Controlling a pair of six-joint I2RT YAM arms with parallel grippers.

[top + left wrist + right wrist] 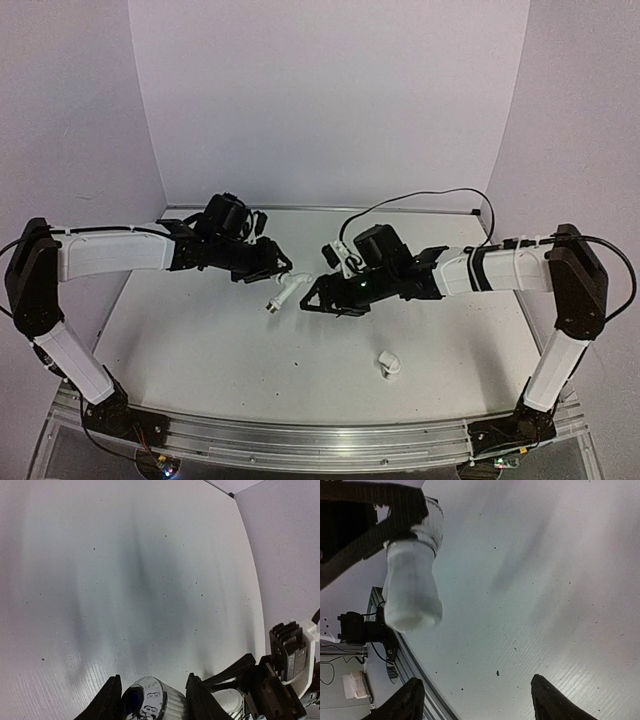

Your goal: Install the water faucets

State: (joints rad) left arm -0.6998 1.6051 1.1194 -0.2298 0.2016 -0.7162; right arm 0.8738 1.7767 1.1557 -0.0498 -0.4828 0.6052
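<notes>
So one faucet piece (284, 291) is up off the table (200, 340), pinched at its top end by the left gripper (285, 271) about mid-table. It hangs slanted, lower tip toward the near edge. That tip looks a bit darker in the top view, maybe metal, but it's too small to say.

From the left wrist, the fingers (112, 700) sit either side of a ribbed white end with a dark opening. Only the top of the piece shows, since the frame cuts off the rest. From the right wrist the same piece is a blurry white stub poking out of the left gripper's black fingers in the upper left corner. Its bottom edge is soft and out of focus, so I can't make out any thread.

The second faucet piece (389, 364) stands alone on the table, nearer the front and toward the right arm, well apart from both grippers. It's tiny in the top view, so its shape is hard to read.

The right gripper (312, 298) sits just beside the held piece, on its right. Top view doesn't settle whether they touch. In its own wrist view the two fingertips (411, 700) are spread wide with only bare table between them.

A metal rail (300, 440) runs along the front edge.
</notes>
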